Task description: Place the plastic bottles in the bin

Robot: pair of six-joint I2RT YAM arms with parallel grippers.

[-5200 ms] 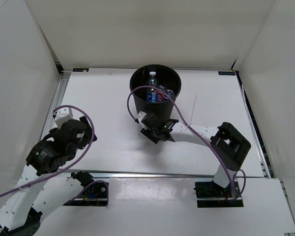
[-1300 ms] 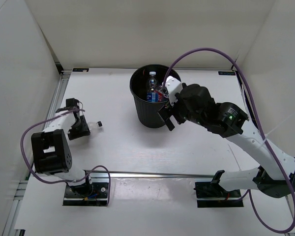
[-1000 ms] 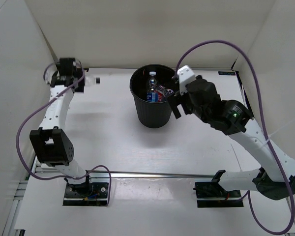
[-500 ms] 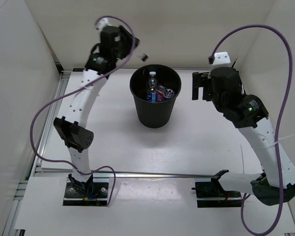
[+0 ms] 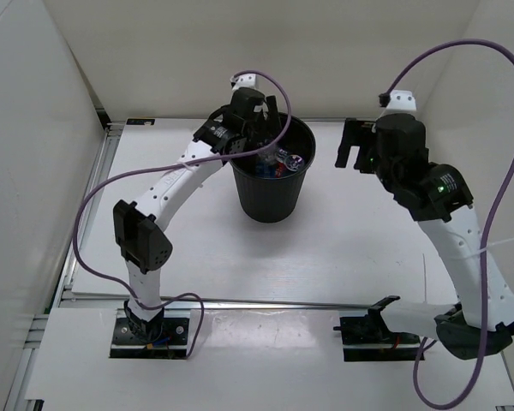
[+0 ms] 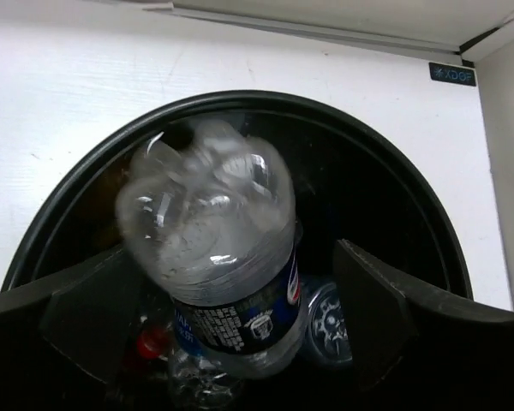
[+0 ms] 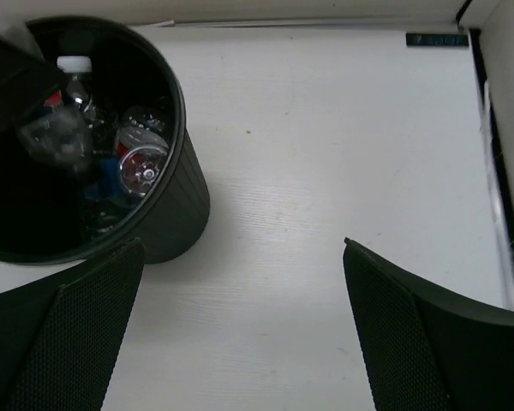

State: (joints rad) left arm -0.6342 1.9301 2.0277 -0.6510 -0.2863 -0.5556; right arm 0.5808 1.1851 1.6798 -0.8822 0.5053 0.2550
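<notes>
Clear bottle point(image 6: 210, 248) with a dark label sits blurred between the spread jaws of the left gripper point(image 6: 231, 257), with a gap on its right side: let go, likely mid-drop. Its long axis is near vertical, base up toward the wrist, cap down into the bin point(image 5: 265, 197) straight below. Other bottles point(image 6: 325, 321) lie inside. Right gripper point(image 7: 244, 244) is spread wide and holds nothing. The bin is at its 9 o'clock in the top view, and the left arm is far nearer.
</notes>
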